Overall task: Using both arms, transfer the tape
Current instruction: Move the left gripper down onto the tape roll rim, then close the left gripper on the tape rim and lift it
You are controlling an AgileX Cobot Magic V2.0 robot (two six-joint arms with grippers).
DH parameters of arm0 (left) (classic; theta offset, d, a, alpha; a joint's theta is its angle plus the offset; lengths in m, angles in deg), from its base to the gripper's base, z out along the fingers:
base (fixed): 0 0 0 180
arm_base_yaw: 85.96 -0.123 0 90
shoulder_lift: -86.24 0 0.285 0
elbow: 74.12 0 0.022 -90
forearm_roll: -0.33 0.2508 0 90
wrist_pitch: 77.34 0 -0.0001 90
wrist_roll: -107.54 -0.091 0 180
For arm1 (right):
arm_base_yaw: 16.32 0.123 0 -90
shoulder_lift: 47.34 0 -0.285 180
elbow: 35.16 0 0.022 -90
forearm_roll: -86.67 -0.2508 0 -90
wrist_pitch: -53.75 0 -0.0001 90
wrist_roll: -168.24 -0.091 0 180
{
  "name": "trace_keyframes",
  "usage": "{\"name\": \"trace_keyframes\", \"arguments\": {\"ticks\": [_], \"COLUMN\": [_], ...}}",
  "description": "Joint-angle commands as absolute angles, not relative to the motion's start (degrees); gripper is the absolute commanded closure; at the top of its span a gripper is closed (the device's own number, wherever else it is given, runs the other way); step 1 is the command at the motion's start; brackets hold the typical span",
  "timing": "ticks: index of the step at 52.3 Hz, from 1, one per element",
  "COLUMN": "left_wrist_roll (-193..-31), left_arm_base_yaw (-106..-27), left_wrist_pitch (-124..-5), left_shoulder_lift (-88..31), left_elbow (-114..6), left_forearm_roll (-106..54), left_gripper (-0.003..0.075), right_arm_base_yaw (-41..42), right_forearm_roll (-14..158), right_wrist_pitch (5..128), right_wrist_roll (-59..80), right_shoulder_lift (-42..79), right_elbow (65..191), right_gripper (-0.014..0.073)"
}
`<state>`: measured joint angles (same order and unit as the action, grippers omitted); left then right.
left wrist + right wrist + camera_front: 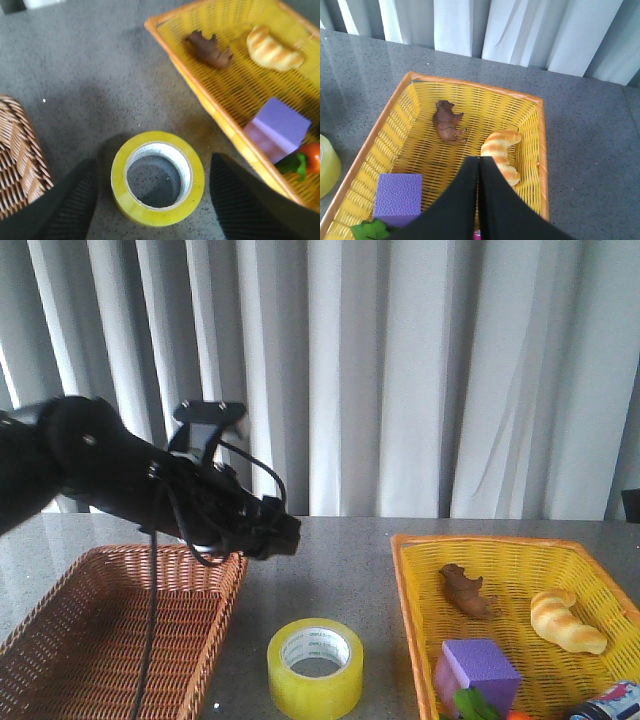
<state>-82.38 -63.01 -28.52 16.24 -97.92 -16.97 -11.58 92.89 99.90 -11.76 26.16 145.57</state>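
- Yellow and translucent, the tape lies flat on its side on the grey counter, near the counter's front edge, in the gap between the brown wicker basket and the yellow basket; its white core faces up
- the left hand hangs above the roll with its two fingers spread wide, one on either side and neither touching it; the roll sits slightly nearer one finger than the other, so I would centre its wall between them before going down
- my judgement is that the step in hand is the left arm's pick; the descent should be straight, the fingers passing one outside the yellow wall and one into the core, and closing only once they are low on the roll's side
- the wicker basket's rim is just beside one finger and the yellow basket's rim near the other; a sideways drift could catch either
- the right hand waits over the yellow basket with its fingers pressed together and nothing between them; below it lie a brown toy animal, a croissant and a purple cube
- for the handover the roll should be lifted clear with an edge left free for the right hand to take
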Motion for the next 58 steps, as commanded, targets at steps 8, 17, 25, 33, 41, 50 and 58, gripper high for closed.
{"name": "trace_keyframes", "arguments": {"ticks": [8,17,25,33,41,50,58], "left_wrist_roll": [-78.4,-72.5,-69.9,-69.9,-67.2,-61.4,-61.3], "left_arm_base_yaw": [-59.3,-57.8,-57.9,-57.9,-57.9,-58.0,-58.0], "left_wrist_pitch": [-29.7,-29.2,-29.2,-28.4,-27.5,-26.9,-27.0], "left_shoulder_lift": [24.0,28.5,29.7,30.8,32.4,33.6,34.1], "left_elbow": [-103.2,-104.7,-104.6,-104.6,-104.6,-104.6,-104.6], "left_forearm_roll": [-12.7,-6.9,-4.8,-4.1,-2.0,1.2,1.1], "left_gripper": [0.0249,0.0249,0.0249,0.0249,0.0249,0.0249,0.0265], "right_arm_base_yaw": [-11.6,-11.6,-11.6,-11.6,-11.6,-11.6,-11.6], "right_forearm_roll": [93.6,93.6,93.6,93.6,93.6,93.6,93.6], "right_wrist_pitch": [96.3,96.3,96.3,96.3,96.3,96.3,96.3], "right_wrist_roll": [-11.8,-11.8,-11.8,-11.8,-11.8,-11.8,-11.8], "right_shoulder_lift": [24.9,24.9,24.9,24.9,24.9,24.9,24.9], "right_elbow": [146.9,146.9,146.9,146.9,146.9,146.9,146.9], "right_gripper": [0.0603,0.0603,0.0603,0.0601,0.0601,0.0601,0.0601]}}
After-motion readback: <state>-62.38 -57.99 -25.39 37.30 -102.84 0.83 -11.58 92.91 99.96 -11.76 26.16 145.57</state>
